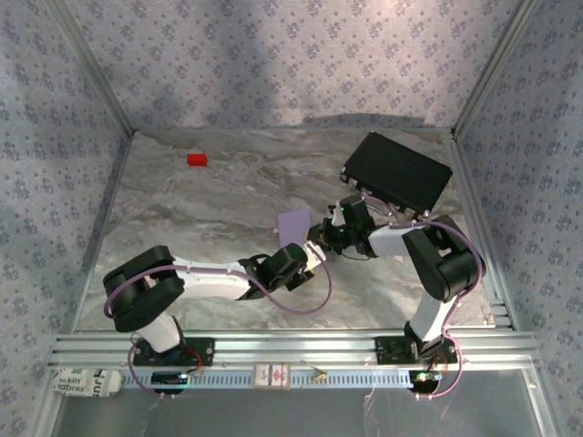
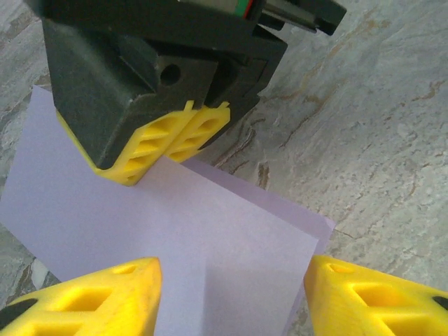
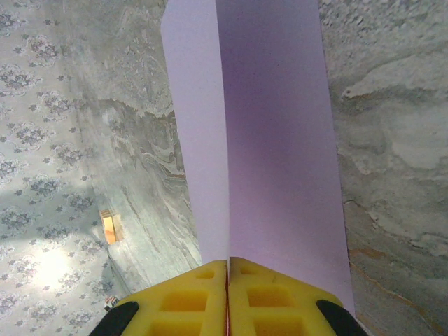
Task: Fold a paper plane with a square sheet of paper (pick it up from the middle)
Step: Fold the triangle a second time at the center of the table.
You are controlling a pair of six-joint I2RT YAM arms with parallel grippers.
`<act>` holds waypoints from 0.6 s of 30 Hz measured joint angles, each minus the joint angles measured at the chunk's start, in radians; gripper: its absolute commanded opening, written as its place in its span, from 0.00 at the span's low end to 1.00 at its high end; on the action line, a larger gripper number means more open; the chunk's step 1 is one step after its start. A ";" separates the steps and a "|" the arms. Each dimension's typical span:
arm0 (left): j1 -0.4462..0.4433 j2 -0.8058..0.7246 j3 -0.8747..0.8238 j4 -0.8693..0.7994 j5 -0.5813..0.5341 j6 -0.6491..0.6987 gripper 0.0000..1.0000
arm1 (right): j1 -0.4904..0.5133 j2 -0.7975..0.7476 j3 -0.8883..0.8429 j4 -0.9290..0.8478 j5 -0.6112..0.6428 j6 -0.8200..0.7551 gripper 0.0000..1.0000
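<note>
Your marbled grey tabletop (image 1: 228, 200) sits between floral-papered walls (image 1: 55, 137), a red block (image 1: 197, 159) far left, a black case (image 1: 396, 171) far right. Near its middle, the folded lilac sheet of paper (image 1: 294, 223) is pinched at one edge by your tightly closed right fingers (image 3: 196, 301); your left fingers (image 2: 105, 294) stand apart, gripping nothing.

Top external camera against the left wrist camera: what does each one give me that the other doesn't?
From above: the red block and the black case. From the left wrist: yellow fingers up close, the left gripper's apart over the paper, the right gripper's pressed shut on it. Shared: the lilac paper, both grippers and the marble table.
</note>
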 measured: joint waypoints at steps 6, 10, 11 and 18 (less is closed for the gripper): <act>0.000 0.000 0.004 0.004 0.001 0.012 0.40 | -0.004 0.000 0.000 0.000 0.000 0.000 0.09; -0.001 0.000 0.005 0.005 0.001 0.016 0.36 | -0.004 0.000 0.000 0.000 0.000 0.000 0.10; -0.001 0.000 0.005 0.005 0.001 0.016 0.36 | -0.004 0.000 0.000 0.000 0.000 0.000 0.10; -0.006 0.000 0.005 0.005 0.002 0.018 0.39 | -0.004 0.000 0.000 0.000 0.000 0.000 0.10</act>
